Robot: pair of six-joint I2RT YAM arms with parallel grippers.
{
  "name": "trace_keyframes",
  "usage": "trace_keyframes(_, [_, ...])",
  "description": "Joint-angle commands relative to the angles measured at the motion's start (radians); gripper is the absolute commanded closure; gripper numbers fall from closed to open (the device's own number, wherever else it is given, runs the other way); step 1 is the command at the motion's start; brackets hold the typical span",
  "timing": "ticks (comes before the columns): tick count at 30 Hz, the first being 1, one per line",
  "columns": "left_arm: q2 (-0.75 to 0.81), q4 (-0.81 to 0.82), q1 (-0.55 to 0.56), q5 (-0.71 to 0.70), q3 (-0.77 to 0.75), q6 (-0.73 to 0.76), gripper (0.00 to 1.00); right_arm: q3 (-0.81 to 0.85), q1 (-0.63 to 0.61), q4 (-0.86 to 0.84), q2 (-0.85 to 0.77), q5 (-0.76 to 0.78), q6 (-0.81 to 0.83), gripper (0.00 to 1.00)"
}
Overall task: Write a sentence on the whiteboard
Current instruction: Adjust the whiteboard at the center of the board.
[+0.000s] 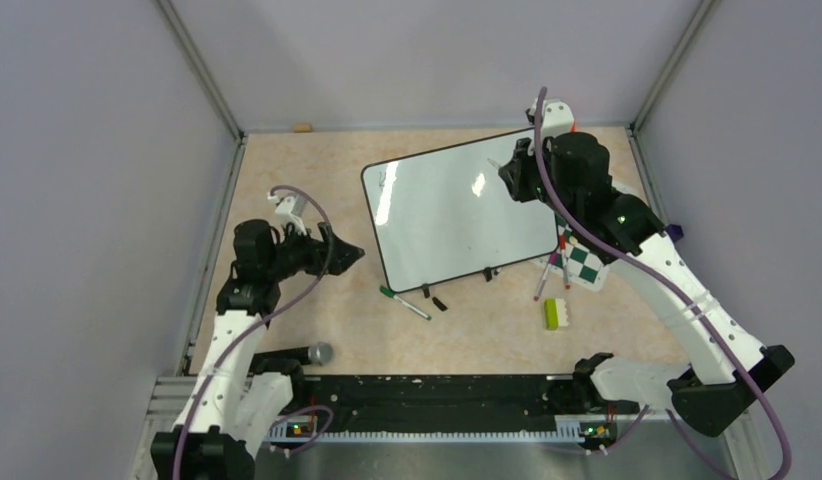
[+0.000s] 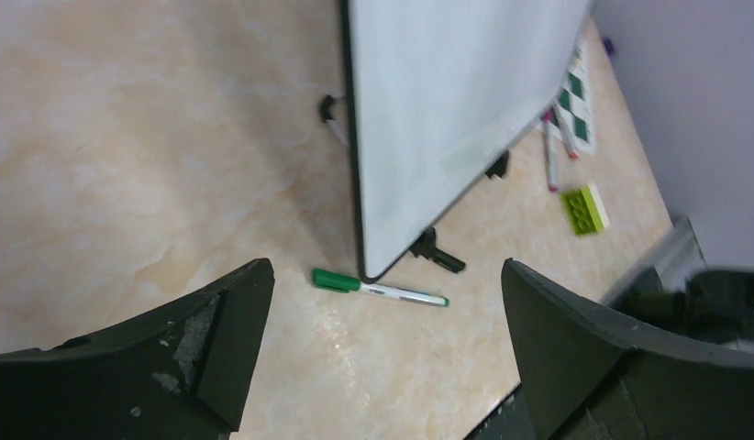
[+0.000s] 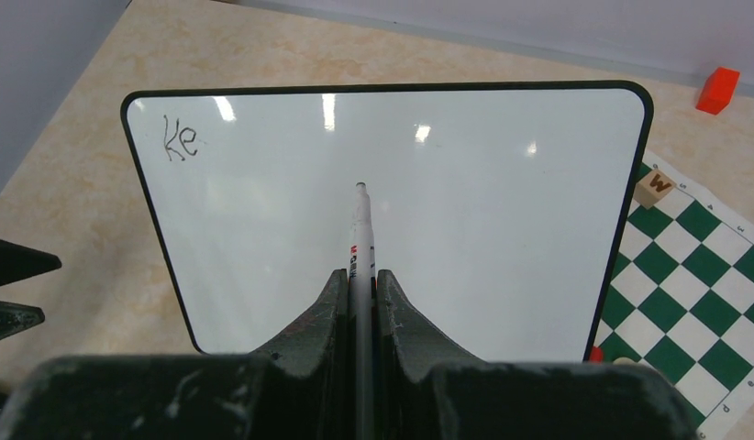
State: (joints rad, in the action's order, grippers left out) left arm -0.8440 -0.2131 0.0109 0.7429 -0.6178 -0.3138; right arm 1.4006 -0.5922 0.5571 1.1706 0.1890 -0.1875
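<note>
The whiteboard (image 1: 457, 215) stands tilted on the tan table; it also shows in the right wrist view (image 3: 465, 238) and the left wrist view (image 2: 447, 82). Of the sentence, only the dark letters "Ke" (image 3: 181, 139) show, at the board's top left corner. My right gripper (image 1: 512, 172) (image 3: 360, 280) is shut on a white marker (image 3: 360, 234), whose tip points at the board's middle; I cannot tell whether it touches. My left gripper (image 1: 352, 255) (image 2: 384, 270) is open and empty, left of the board, above a green-capped marker (image 1: 404, 303) (image 2: 378, 288) lying at the board's near corner.
A green-and-white chess mat (image 1: 585, 265) (image 3: 694, 247) lies right of the board, with a wooden "W" tile (image 3: 655, 187). Pink markers (image 1: 543, 278), a lime brick (image 1: 553, 313) (image 2: 584, 207), a red block (image 3: 717, 90) and a microphone (image 1: 312, 354) lie around.
</note>
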Motion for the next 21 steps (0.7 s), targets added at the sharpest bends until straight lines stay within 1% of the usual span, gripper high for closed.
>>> trace_keyframes(1, [0.117,-0.220,-0.005,-0.458,-0.070,-0.122,0.01,-0.006,0.015,-0.047,-0.038,-0.010,-0.012,1.00])
trace_keyframes(3, [0.224,-0.232,-0.004,-0.676,-0.035,-0.166,0.01,-0.007,0.015,-0.053,-0.040,-0.015,-0.012,1.00])
trace_keyframes(4, [0.303,-0.222,-0.004,-0.762,-0.007,-0.202,0.01,-0.009,0.015,-0.057,-0.043,-0.020,-0.011,1.00])
trace_keyframes(5, [0.360,-0.182,-0.005,-0.767,0.022,-0.199,0.01,-0.011,0.015,-0.060,-0.044,-0.023,-0.011,1.00])
trace_keyframes(6, [0.416,-0.132,-0.005,-0.712,0.060,-0.179,0.01,-0.017,0.015,-0.063,-0.046,-0.025,-0.013,1.00])
trace_keyframes(7, [0.465,-0.098,-0.005,-0.710,0.097,-0.199,0.01,-0.020,0.015,-0.066,-0.047,-0.026,-0.016,1.00])
trace_keyframes(8, [0.511,-0.101,-0.005,-0.766,0.121,-0.259,0.01,-0.022,0.015,-0.071,-0.050,-0.029,-0.019,1.00])
trace_keyframes(9, [0.547,-0.089,-0.005,-0.786,0.160,-0.300,0.01,-0.025,0.015,-0.075,-0.053,-0.035,-0.020,1.00])
trace_keyframes(11, [0.610,-0.032,-0.005,-0.711,0.209,-0.305,0.01,-0.025,0.016,-0.076,-0.055,-0.045,-0.020,1.00])
trace_keyframes(14, [0.665,0.038,-0.005,-0.661,0.248,-0.337,0.01,-0.035,0.015,-0.080,-0.065,-0.040,-0.021,1.00])
trace_keyframes(15, [0.674,0.040,-0.004,-0.661,0.249,-0.341,0.01,-0.036,0.015,-0.083,-0.066,-0.039,-0.021,1.00])
trace_keyframes(16, [0.669,-0.022,-0.005,-0.692,0.233,-0.374,0.01,-0.035,0.016,-0.083,-0.066,-0.042,-0.020,1.00])
trace_keyframes(17, [0.651,-0.055,-0.005,-0.677,0.218,-0.376,0.01,-0.033,0.016,-0.082,-0.067,-0.046,-0.018,1.00])
trace_keyframes(18, [0.596,-0.059,-0.005,-0.604,0.195,-0.314,0.01,-0.034,0.015,-0.081,-0.068,-0.045,-0.017,1.00])
trace_keyframes(20, [0.415,-0.173,-0.004,-0.481,0.084,-0.223,0.01,-0.039,0.015,-0.085,-0.073,-0.041,-0.016,1.00])
trace_keyframes(21, [0.318,-0.214,-0.005,-0.394,0.029,-0.175,0.01,-0.042,0.015,-0.088,-0.075,-0.042,-0.016,1.00])
